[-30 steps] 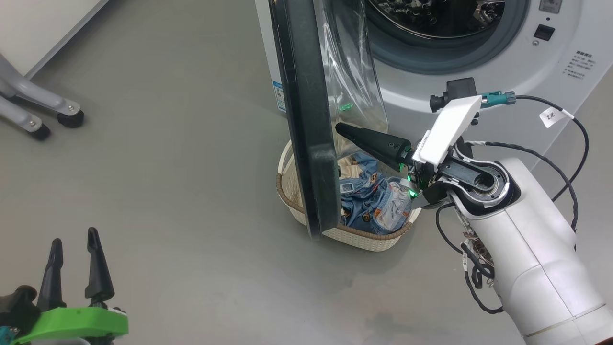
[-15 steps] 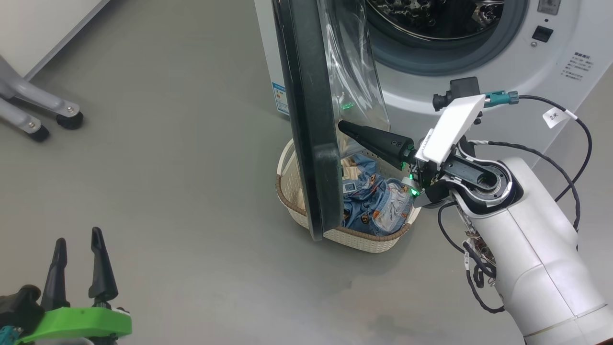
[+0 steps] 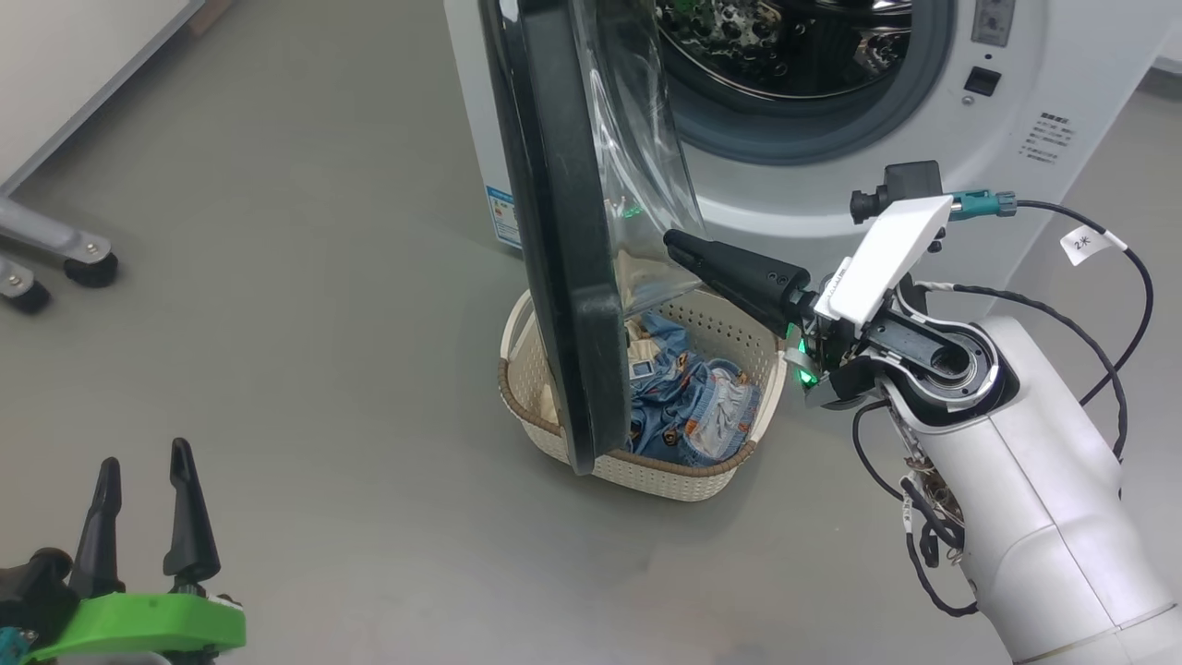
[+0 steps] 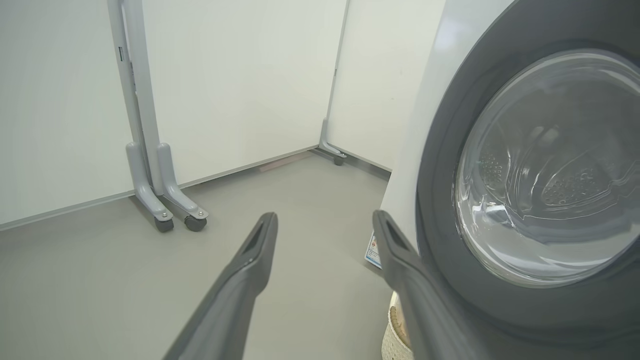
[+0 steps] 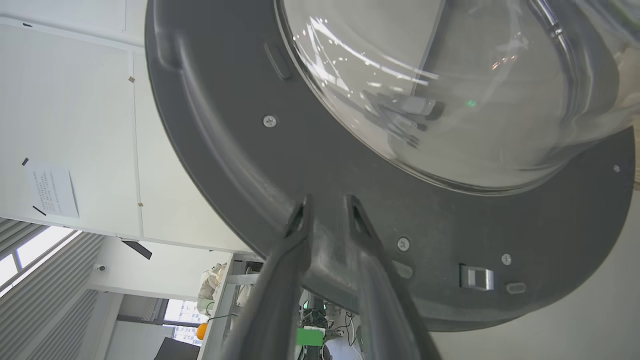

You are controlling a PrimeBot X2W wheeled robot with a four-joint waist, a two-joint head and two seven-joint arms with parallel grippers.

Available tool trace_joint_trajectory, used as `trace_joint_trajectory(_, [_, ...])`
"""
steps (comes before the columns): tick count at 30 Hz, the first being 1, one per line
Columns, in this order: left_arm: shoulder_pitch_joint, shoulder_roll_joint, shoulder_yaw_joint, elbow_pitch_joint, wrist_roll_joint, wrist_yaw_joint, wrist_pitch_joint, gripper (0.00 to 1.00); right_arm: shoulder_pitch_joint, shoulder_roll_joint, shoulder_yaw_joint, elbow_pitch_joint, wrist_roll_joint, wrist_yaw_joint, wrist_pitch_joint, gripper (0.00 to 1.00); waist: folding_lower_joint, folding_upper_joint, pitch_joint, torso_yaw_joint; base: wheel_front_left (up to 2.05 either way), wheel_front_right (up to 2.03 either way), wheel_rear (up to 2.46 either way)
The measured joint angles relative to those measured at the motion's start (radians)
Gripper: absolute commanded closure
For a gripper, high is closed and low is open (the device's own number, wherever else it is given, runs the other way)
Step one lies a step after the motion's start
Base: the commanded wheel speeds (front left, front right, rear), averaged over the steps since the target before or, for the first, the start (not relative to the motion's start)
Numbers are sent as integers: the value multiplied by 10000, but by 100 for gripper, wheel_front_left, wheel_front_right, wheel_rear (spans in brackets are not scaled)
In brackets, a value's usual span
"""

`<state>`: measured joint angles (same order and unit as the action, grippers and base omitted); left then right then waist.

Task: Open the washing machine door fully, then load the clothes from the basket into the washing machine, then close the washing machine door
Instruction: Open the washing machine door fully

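Observation:
The washing machine door (image 3: pixel 554 231) stands open, edge-on to the head view, its glass bowl facing the white washing machine (image 3: pixel 813 212) and its steel drum (image 3: pixel 766 46). Under the door sits the cream basket (image 3: pixel 646 471) holding the blue and beige clothes (image 3: pixel 688 406). My right gripper (image 3: pixel 674 245) points at the door's inner side, just above the basket. In the right wrist view its fingers (image 5: pixel 327 200) are slightly open, with nothing between them, close to the door's dark inner rim (image 5: pixel 240 150). My left gripper (image 3: pixel 143 454) hangs open at the lower left, its fingers (image 4: pixel 325 215) well away from the door.
Grey wheeled frame legs (image 3: pixel 65 259) stand at the far left; the same kind of legs (image 4: pixel 165 210) rest against white wall panels. A black cable (image 3: pixel 1108 277) loops off my right wrist. Grey floor stretches between my left gripper and the basket.
The head camera has moved, shifting the whole picture. My right gripper's tip now sits a little farther from the door's rim. The left gripper is unchanged.

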<state>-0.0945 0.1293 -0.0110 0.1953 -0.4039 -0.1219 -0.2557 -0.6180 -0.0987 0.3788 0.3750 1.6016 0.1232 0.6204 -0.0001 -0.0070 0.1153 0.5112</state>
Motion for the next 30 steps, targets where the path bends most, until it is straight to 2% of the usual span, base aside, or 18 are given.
trace_joint_trajectory(1, [1,0,-6,-6,0,0,0,0,1,-4,-6,-42,-2,0,-19,51,0,0,-14,-71,0,0,0])
trace_joint_trajectory(2, [8,0,-4,-17,0,0,0,0,1,-2,-8,-81,-8,0,-77,14,0,0,-26,-148,0,0,0])
trace_joint_trajectory(3, [19,10,-4,-40,-2,0,0,0,2,-4,-15,-132,-40,0,-104,0,0,0,-45,-304,0,0,0])
trace_joint_trajectory(13, [21,65,-40,-196,-2,0,0,0,215,-349,-109,-658,-479,0,-499,0,0,0,-121,-1172,0,0,0])
trace_joint_trajectory(25, [169,182,-44,-238,-2,0,0,0,603,-884,-111,-1453,-1718,0,-1618,0,0,0,-280,-2183,0,0,0])
trace_joint_trajectory(30, [185,253,-25,-276,-2,0,0,0,840,-1225,102,-1941,-2587,0,-2395,0,1,0,-335,-2742,0,0,0])
